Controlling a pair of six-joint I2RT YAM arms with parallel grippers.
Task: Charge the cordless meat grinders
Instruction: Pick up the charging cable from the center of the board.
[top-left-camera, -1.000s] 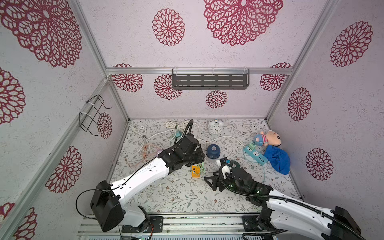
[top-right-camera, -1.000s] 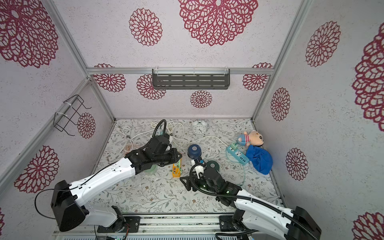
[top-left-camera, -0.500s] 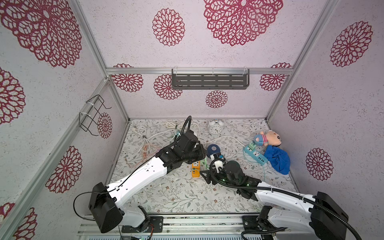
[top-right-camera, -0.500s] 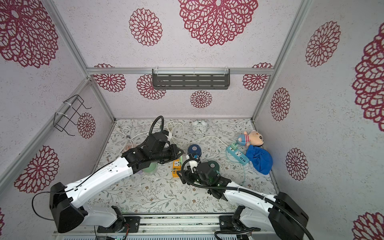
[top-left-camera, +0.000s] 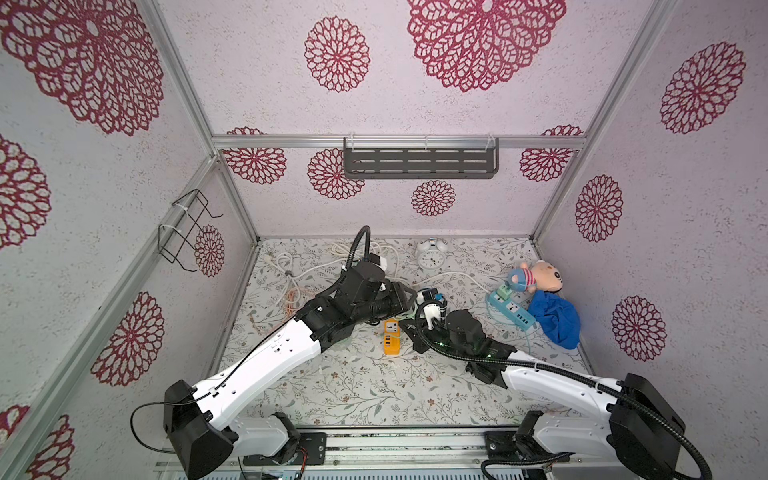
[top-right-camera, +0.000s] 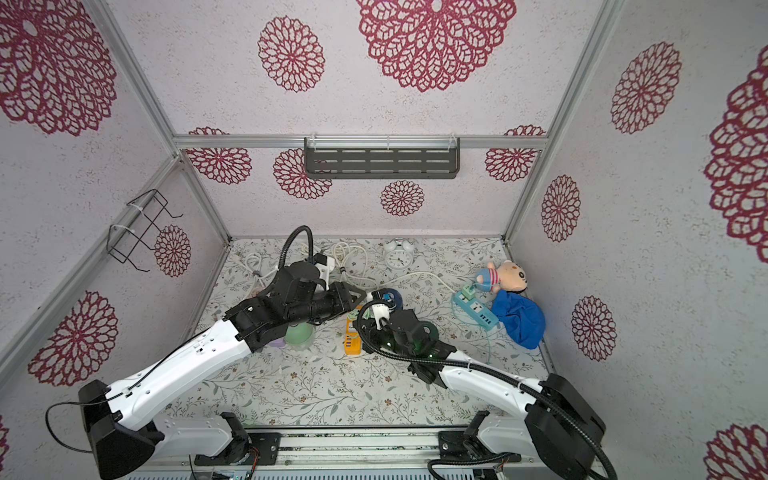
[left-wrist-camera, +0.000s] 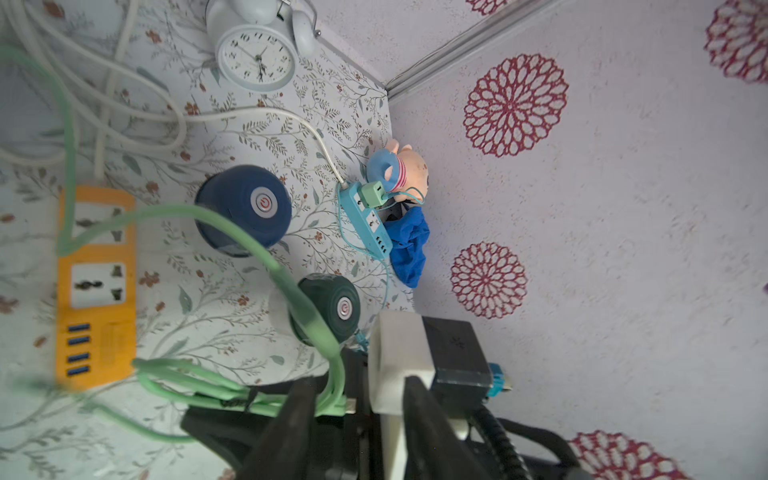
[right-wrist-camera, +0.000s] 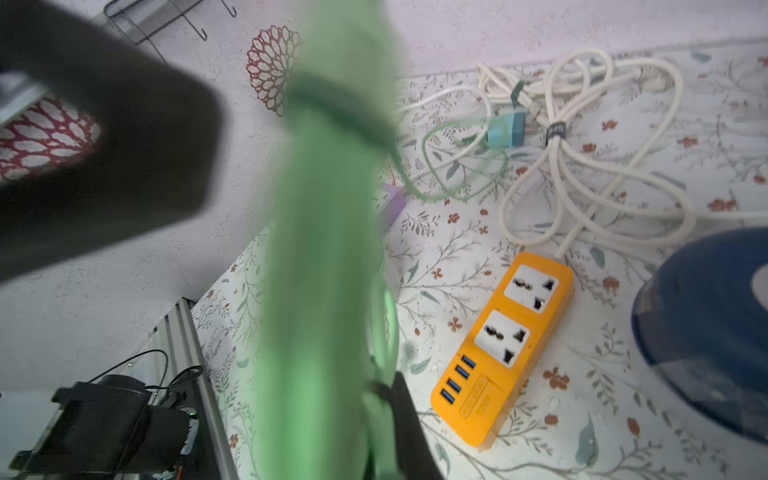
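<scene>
The navy blue grinder (left-wrist-camera: 243, 208) and the dark green grinder (left-wrist-camera: 328, 307) stand upright on the floral mat, apart from each other. The mint green grinder (top-right-camera: 299, 332) shows only partly, under my left arm. A green charging cable (left-wrist-camera: 249, 245) loops over the orange power strip (left-wrist-camera: 97, 286), and its metal plug end (left-wrist-camera: 351, 403) lies between the jaws of my left gripper (left-wrist-camera: 353, 419), which stand apart. My right gripper (right-wrist-camera: 374, 415) is shut on the bundled green cable (right-wrist-camera: 320, 249), right beside the left gripper (top-right-camera: 359, 296).
A white alarm clock (top-left-camera: 430, 257) and coiled white cords (top-left-camera: 299, 270) lie at the back. A blue power strip (top-left-camera: 511, 311), a plush toy (top-left-camera: 540, 280) and a blue cloth (top-left-camera: 555, 320) sit at the right wall. A purple power strip (right-wrist-camera: 390, 203) lies left of the orange one.
My right gripper moved left to the green cable and shut on it. My left gripper, shut before, has opened its jaws around the cable's plug end.
</scene>
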